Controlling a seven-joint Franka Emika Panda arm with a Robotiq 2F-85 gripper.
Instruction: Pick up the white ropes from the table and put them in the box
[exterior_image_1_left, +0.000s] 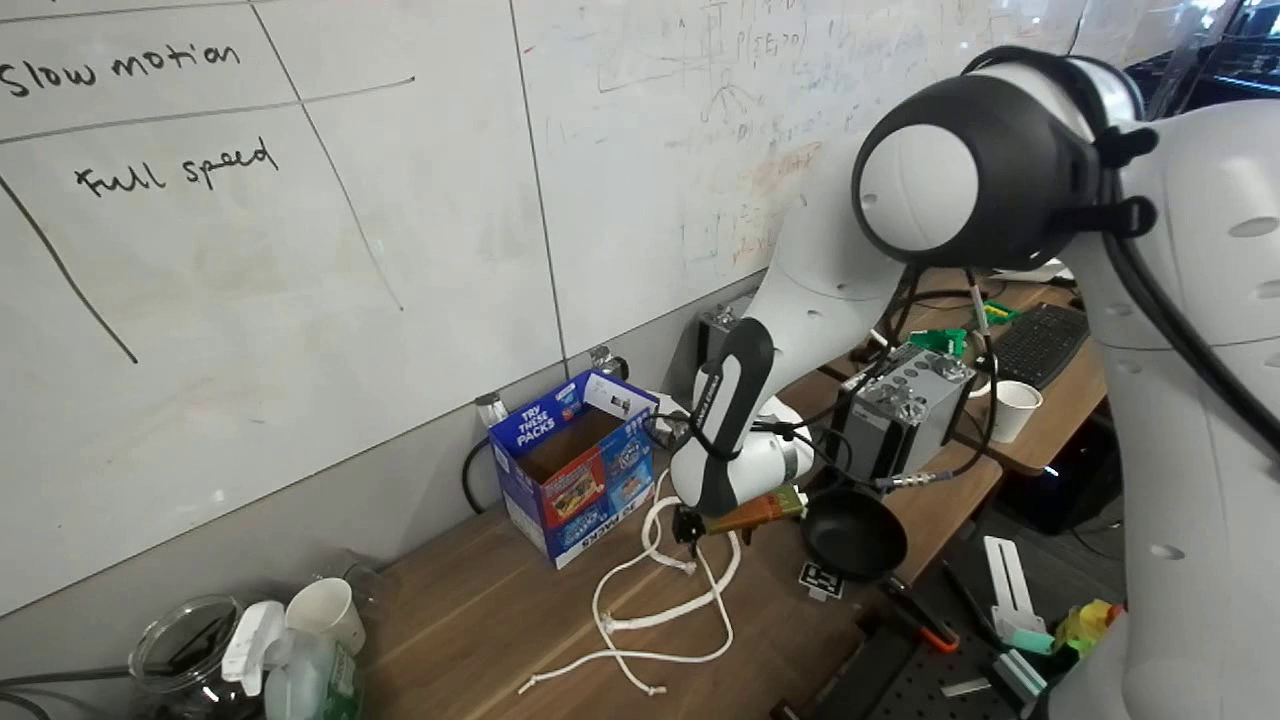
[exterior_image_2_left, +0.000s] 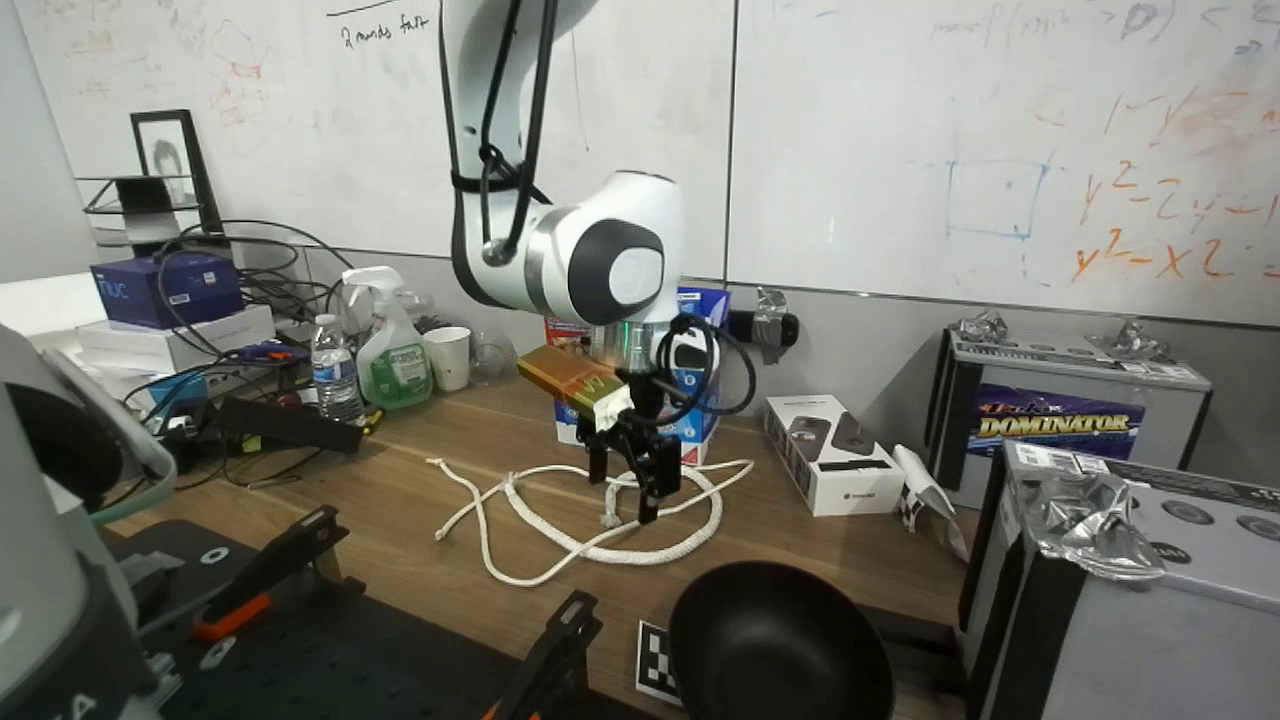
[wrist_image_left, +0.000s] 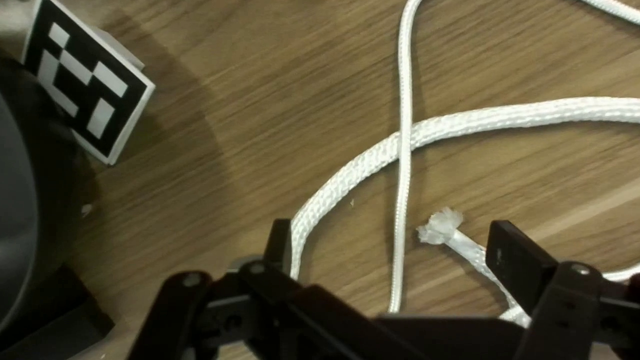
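The white ropes lie in loose loops and strands on the brown wood-grain table (exterior_image_1_left: 450, 620), also seen in an exterior view (exterior_image_2_left: 400, 510). A thicker rope (exterior_image_2_left: 650, 555) curves round and a thin cord (wrist_image_left: 404, 200) crosses over it. A frayed rope end (wrist_image_left: 442, 227) lies near the right finger in the wrist view. My gripper (wrist_image_left: 397, 250) is open and empty above the ropes, with the thin cord between its fingers; it also shows in an exterior view (exterior_image_2_left: 625, 492). The blue box (exterior_image_1_left: 580, 490) stands open-topped by the wall; the arm partly hides it in an exterior view (exterior_image_2_left: 705, 302).
A black pan (exterior_image_2_left: 780, 640) and a marker tag (exterior_image_2_left: 655, 662) sit near the ropes. Grey electronics gear (exterior_image_1_left: 900, 400) and a white phone box (exterior_image_2_left: 833, 455) stand beyond. A spray bottle (exterior_image_2_left: 392, 350), a water bottle (exterior_image_2_left: 336, 375) and a cup (exterior_image_2_left: 448, 357) stand by the whiteboard wall.
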